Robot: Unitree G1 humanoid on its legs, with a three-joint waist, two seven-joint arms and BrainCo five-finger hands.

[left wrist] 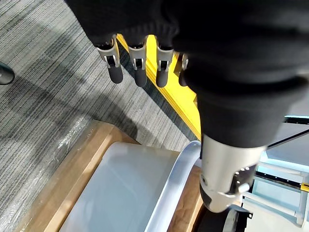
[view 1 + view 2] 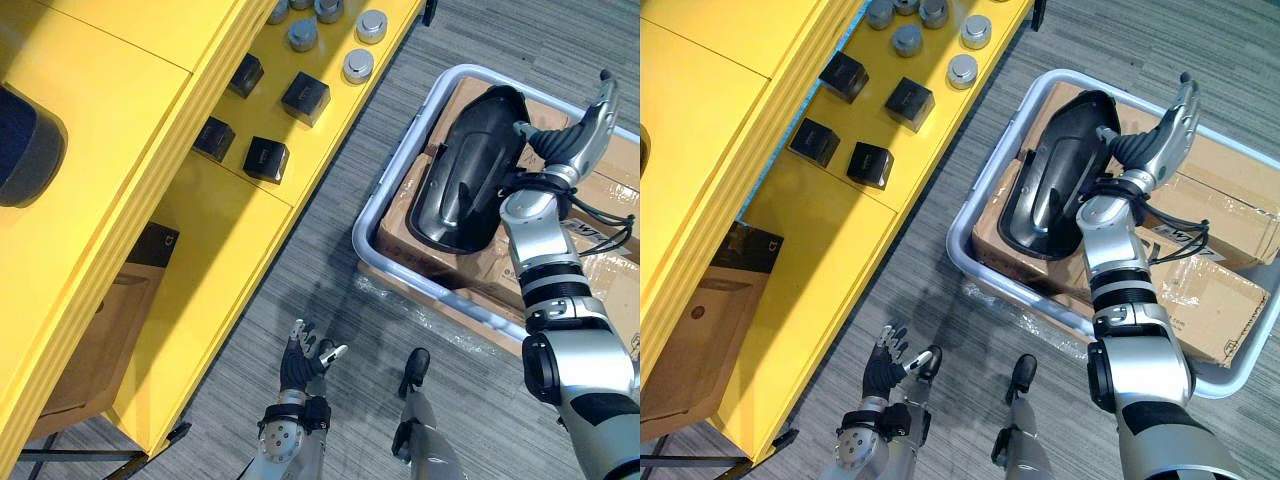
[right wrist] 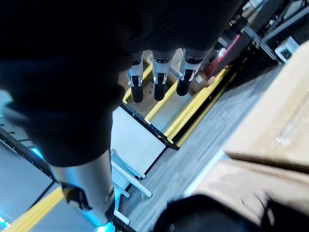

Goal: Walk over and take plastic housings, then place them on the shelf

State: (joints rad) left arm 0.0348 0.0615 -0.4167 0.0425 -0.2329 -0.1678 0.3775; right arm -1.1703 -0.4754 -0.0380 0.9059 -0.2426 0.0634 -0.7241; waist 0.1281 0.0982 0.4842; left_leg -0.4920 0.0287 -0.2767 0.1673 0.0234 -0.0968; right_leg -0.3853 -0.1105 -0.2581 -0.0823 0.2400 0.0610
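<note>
A black plastic housing [image 2: 465, 170] lies on cardboard boxes [image 2: 1200, 230] inside a grey bin [image 2: 375, 215] on the carpet. My right hand [image 2: 585, 130] hovers just past the housing's right edge, open, its fingers [image 3: 157, 84] straight and holding nothing. The housing's dark edge [image 3: 212, 215] shows in the right wrist view. My left hand [image 2: 303, 362] hangs low over the floor beside the yellow shelf [image 2: 230, 230], open with relaxed fingers [image 1: 137, 72].
On the shelf's lower level stand several small black boxes [image 2: 305, 97] and metal cylinders [image 2: 358, 65]. A cardboard box [image 2: 100, 330] sits there too, and a dark round object [image 2: 25, 140] rests on the shelf's top level. Grey carpet lies between shelf and bin.
</note>
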